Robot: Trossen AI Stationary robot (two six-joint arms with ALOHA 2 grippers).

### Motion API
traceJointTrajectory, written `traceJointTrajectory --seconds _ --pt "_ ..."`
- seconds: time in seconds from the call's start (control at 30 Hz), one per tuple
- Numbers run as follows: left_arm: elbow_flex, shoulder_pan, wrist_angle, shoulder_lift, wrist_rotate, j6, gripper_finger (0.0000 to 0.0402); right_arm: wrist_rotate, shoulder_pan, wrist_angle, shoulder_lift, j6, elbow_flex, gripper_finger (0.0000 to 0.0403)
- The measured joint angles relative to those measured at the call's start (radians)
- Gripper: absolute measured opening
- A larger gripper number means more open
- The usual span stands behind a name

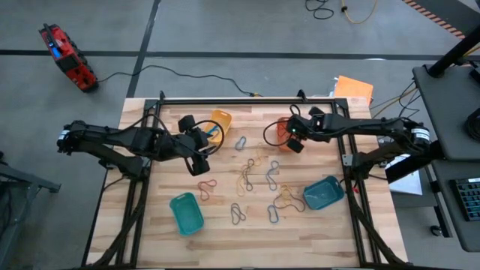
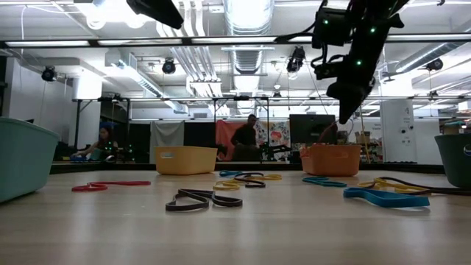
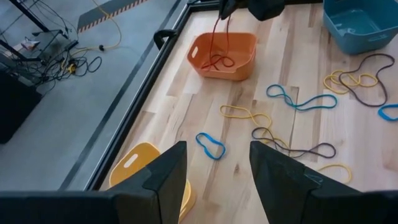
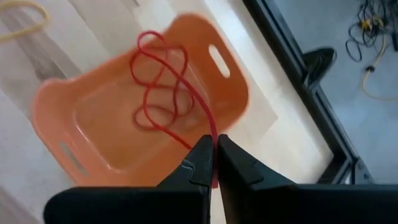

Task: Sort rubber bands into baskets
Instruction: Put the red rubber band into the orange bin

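Note:
My right gripper (image 4: pixel 214 157) is shut on a red rubber band (image 4: pixel 163 93) above the orange basket (image 4: pixel 93 143), at the table's far right (image 1: pixel 283 129). My left gripper (image 3: pixel 214 168) is open and empty, high above the table beside the yellow basket (image 1: pixel 220 124), which also shows in the left wrist view (image 3: pixel 140 168). Several loose rubber bands (image 1: pixel 255 176) in red, blue, yellow and grey lie flat on the table's middle. The teal-green basket (image 1: pixel 186 212) stands near left and the blue-teal basket (image 1: pixel 323 193) near right. My right gripper pinches one strand of the red band's upper end (image 4: pixel 212 138) between its two fingertips, from above, pointing down. The band hangs below the fingers in slack twisted loops (image 3: pixel 217 59), and its lower part reaches inside the orange basket.
The table has a black frame rail (image 1: pixel 247 97) along its far edge and rails down both sides. Bands lie scattered between the four baskets (image 2: pixel 202 199). People and equipment show in the room behind the table (image 2: pixel 246 136).

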Motion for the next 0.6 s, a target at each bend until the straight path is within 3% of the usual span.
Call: traceJointTrajectory --seconds 0.23,0.6 --pt "0.0 0.0 -0.001 0.0 0.0 0.0 0.016 0.0 0.0 -0.026 -0.038 0.034 0.004 0.0009" --pt "0.0 0.0 -0.001 0.0 0.0 0.0 0.016 -0.061 0.0 0.2 -0.033 -0.002 0.004 0.0009"
